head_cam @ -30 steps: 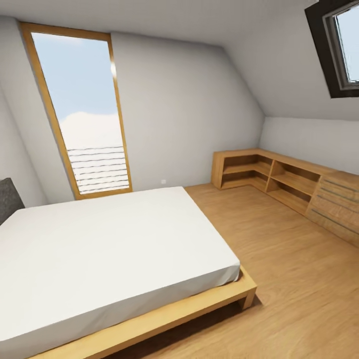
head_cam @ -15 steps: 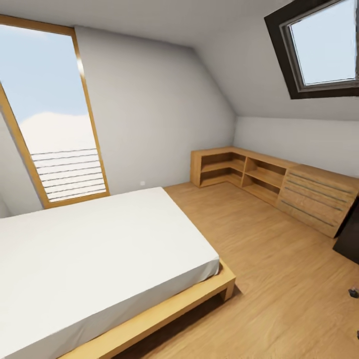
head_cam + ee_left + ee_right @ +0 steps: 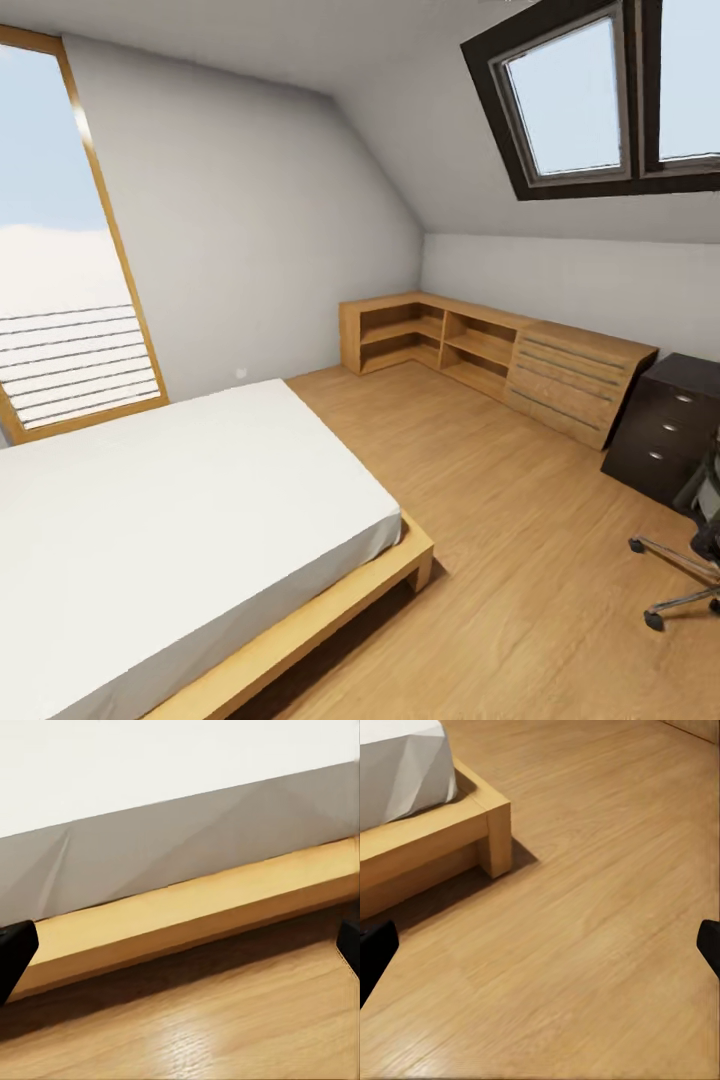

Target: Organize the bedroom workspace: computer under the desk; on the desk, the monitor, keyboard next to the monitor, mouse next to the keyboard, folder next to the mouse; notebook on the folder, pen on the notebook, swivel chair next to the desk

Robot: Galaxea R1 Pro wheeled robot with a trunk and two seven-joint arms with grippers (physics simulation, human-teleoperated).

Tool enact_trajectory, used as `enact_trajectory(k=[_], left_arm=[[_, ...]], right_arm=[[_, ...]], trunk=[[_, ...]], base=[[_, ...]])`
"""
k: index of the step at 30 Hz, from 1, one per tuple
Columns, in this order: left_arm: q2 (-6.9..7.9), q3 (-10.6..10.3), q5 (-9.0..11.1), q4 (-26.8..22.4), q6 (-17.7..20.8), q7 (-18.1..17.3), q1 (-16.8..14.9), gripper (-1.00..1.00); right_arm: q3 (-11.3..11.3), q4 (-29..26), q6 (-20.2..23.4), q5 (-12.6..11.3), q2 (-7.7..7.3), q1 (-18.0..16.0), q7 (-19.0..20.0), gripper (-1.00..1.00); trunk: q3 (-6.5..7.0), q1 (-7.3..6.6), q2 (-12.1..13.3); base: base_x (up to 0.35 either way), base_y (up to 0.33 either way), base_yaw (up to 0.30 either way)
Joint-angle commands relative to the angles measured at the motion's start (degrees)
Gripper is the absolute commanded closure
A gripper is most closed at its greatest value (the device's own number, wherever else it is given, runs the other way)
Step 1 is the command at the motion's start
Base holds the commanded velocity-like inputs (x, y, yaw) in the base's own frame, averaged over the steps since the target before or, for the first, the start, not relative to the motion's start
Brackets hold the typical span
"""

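We stand in an attic bedroom with a wood floor (image 3: 500,520), sloped ceiling and grey walls. The swivel chair (image 3: 690,550) shows at the head view's right edge, partly cut off: its chrome legs and casters rest on the floor, with a dark bit of seat above. Just behind it stands a dark drawer unit (image 3: 665,430), beside a low wooden shelf (image 3: 470,350) that runs along the wall into the corner. A skylight (image 3: 580,100) sits in the slope above. The bed (image 3: 170,520) with its white mattress and wooden frame takes the left, and a tall window (image 3: 60,260) stands behind it.

Our left gripper (image 3: 180,945) faces the bed's side, fingertips wide apart at the frame's edges, nothing between them. Our right gripper (image 3: 540,952) hangs over bare floor near the bed's corner post (image 3: 499,836), also spread wide and holding nothing.
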Motion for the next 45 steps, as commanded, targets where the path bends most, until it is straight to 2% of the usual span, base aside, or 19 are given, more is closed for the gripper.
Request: enact_trajectory(k=[1, 4, 7, 8, 13, 14, 16, 19, 20, 27, 29, 34, 42, 43, 45], left_arm=[[-0.04, 0.43, -0.19, 0.01, -0.16, -0.16, -0.02, -1.0], [-0.12, 0.39, -0.23, 0.04, -0.16, -0.1, -0.02, -1.0], [-0.12, 0.34, -0.24, 0.01, 2.56, -0.02, -0.02, -1.0], [-0.07, 0.32, -0.24, -0.01, 5.46, -0.09, -0.03, -1.0], [-0.04, 0.23, -0.28, -0.03, 10.16, -0.19, -0.04, -1.0], [-0.02, 0.22, -0.3, -0.03, 11.58, -0.23, -0.03, -1.0], [-0.04, 0.21, -0.39, -0.11, 18.0, -0.32, -0.05, -1.0], [-0.01, 0.21, -0.41, -0.29, 21.44, -0.34, -0.05, -1.0], [0.08, 0.2, -0.37, -0.5, 24.01, -0.35, -0.04, -1.0], [0.14, 0.2, -0.34, -0.63, 25.08, -0.35, -0.08, -1.0], [0.15, 0.2, -0.33, -0.64, 25.11, -0.35, -0.08, -1.0], [0.18, 0.2, -0.29, -0.65, 24.99, -0.35, -0.07, -1.0], [0.21, 0.2, -0.25, -0.66, 24.95, -0.35, -0.09, -1.0], [0.23, 0.2, -0.25, -0.66, 24.94, -0.35, -0.06, -1.0], [0.18, 0.2, -0.25, -0.68, 24.94, -0.35, -0.08, -1.0]], right_arm=[[-0.03, 0.07, -0.03, -0.08, 0.01, -0.06, 0.0, -1.0], [-0.05, 0.02, 0.93, -0.08, 0.0, -0.06, 0.0, -1.0], [-0.06, -0.12, 2.09, -0.08, -0.01, -0.06, 0.0, -1.0], [-0.05, -0.17, 2.71, -0.08, 0.02, -0.06, 0.0, -1.0], [-0.04, -0.21, 3.22, -0.02, 0.04, -0.06, 0.0, -1.0], [-0.03, -0.22, 3.28, -0.01, 0.05, -0.06, 0.0, -1.0], [-0.03, -0.17, 3.36, 0.01, 0.05, -0.06, 0.0, -1.0], [-0.03, -0.13, 3.38, 0.01, 0.05, -0.06, 0.0, -1.0], [-0.03, -0.15, 3.41, -0.05, 0.03, -0.06, 0.0, -1.0], [-0.09, -0.13, 4.54, -0.13, 0.01, -0.06, 0.0, -1.0], [-0.11, 0.09, 6.69, -0.16, -0.07, -1.32, -0.07, -1.0], [-0.25, 0.18, 7.84, -0.16, -0.38, -2.51, -0.19, -1.0], [-1.07, 0.17, 8.33, -0.13, -1.27, -3.43, -3.48, -1.0], [-1.16, 0.28, 13.56, -0.1, -2.1, -4.9, -4.02, -1.0], [-1.17, 0.29, 15.7, -0.08, -2.26, -5.48, -4.11, -1.0]], trunk=[[-0.07, 0.01, -0.05], [-0.07, 0.01, -0.05], [-0.07, 0.01, -0.05], [-0.07, 0.01, -0.05], [-0.07, 0.01, -0.05], [-0.07, 0.01, -0.05], [-0.07, 0.01, -0.05], [-0.07, 0.01, -0.05], [-0.07, 0.01, -0.05], [-0.12, 0.01, -0.05], [-0.19, 0.01, -0.05], [-0.47, 0.01, -0.05], [-1.0, 0.01, -0.05], [-1.01, 0.01, -0.05], [-1.02, 0.01, -0.05]], base=[[0.06, 0.027, -0.3], [0.162, 0.039, -0.3], [0.278, 0.015, -0.3], [0.304, 0.006, -0.3], [0.313, 0.003, -0.3], [0.319, 0.001, -0.3], [0.281, 0.0, -0.3], [0.175, 0.0, -0.3], [0.048, 0.0, -0.3], [0.016, 0.0, -0.294], [0.002, 0.0, -0.239], [0.001, 0.0, -0.106], [0.0, 0.0, -0.015], [0.0, 0.0, 0.0], [0.0, 0.0, 0.0]])
